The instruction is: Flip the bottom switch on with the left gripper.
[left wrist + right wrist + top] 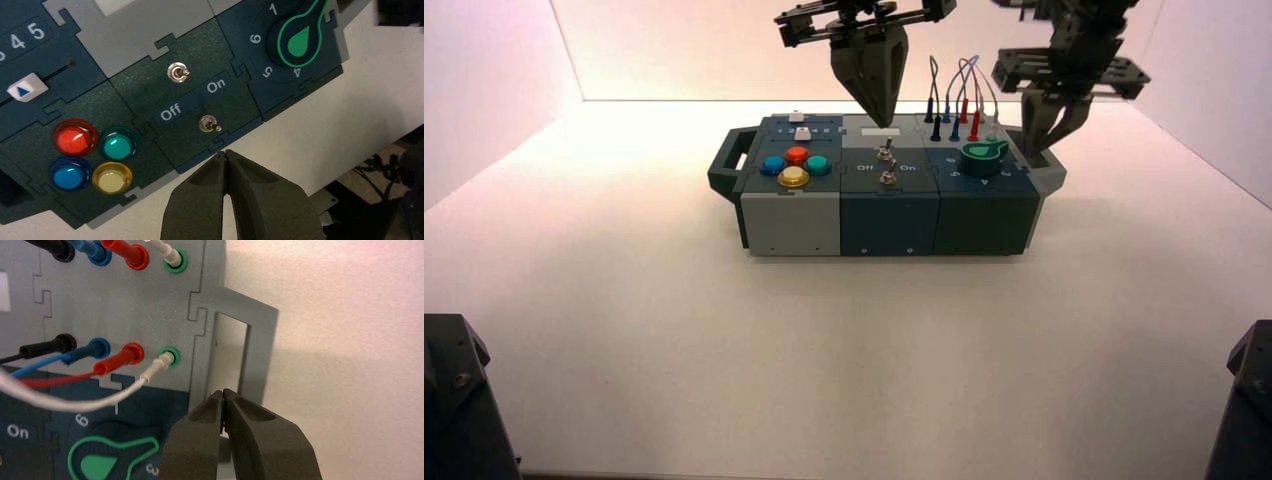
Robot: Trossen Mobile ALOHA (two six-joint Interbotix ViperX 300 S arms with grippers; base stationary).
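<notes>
Eight socketed plugs (116, 361), left gripper (224, 153) near bottom switch (208, 123), right (224, 392) near handle (261, 342)

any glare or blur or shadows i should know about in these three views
High view: table washed out toward the back, box darker against it; left wrist view: bright glints on the red button and green button, soft shadow on the table at the box's knob side; right wrist view: white wire blurred where it sweeps nearest the camera
</notes>
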